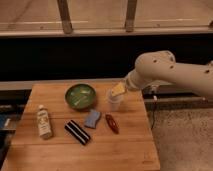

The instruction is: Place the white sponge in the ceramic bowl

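The white sponge [92, 118], a small pale bluish pad, lies flat on the wooden table just below and right of the ceramic bowl [68, 95]. The bowl is round and glossy green with yellowish marks inside, and it stands at the back middle of the table. My gripper [118, 90] hangs at the end of the white arm that reaches in from the right. It sits above a small translucent cup, to the right of the bowl and up and right of the sponge. It is open and holds nothing.
The translucent cup [115, 102] stands right of the bowl. A white bottle [43, 122] lies at the left. A black block with white stripes [77, 132] lies left of the sponge and a red object [112, 123] to its right. The table [125, 152] ends at the right.
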Motion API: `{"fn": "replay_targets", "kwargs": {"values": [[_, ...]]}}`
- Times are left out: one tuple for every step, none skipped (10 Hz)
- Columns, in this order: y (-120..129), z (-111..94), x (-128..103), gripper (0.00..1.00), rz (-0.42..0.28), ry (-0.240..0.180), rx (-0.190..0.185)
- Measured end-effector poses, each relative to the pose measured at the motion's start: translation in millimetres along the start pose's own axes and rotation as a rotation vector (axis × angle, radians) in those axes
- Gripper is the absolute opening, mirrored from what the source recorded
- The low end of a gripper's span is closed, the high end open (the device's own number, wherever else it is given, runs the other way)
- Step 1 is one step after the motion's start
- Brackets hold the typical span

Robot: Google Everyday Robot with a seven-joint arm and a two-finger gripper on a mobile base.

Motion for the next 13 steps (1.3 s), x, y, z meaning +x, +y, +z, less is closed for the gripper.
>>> {"fn": "replay_targets", "kwargs": {"values": [[0.0,0.0,0.0,0.80,0.000,0.000,0.000],[0.0,0.0,0.0,0.80,0.000,0.000,0.000],[0.0,0.0,0.0,0.80,0.000,0.000,0.000],[0.0,0.0,0.0,0.80,0.000,0.000,0.000],[0.0,0.0,0.0,0.80,0.000,0.000,0.000],[0.0,0.0,0.0,0.80,0.000,0.000,0.000],[0.0,0.0,0.0,0.80,0.000,0.000,0.000],[-0.1,-0.1,0.0,0.80,0.000,0.000,0.000],[-0.1,-1.2,0.0,0.80,-0.001,-0.004,0.002],[0.4,-3.0,0.7,0.80,0.000,-0.008,0.004],[2.9,-3.5,2.0,0.80,-0.001,-0.007,0.005],[9.2,-2.3,1.3,0.80,-0.010,-0.005,0.001],[14.4,-0.9,0.4,0.80,-0.017,0.000,0.000]]}}
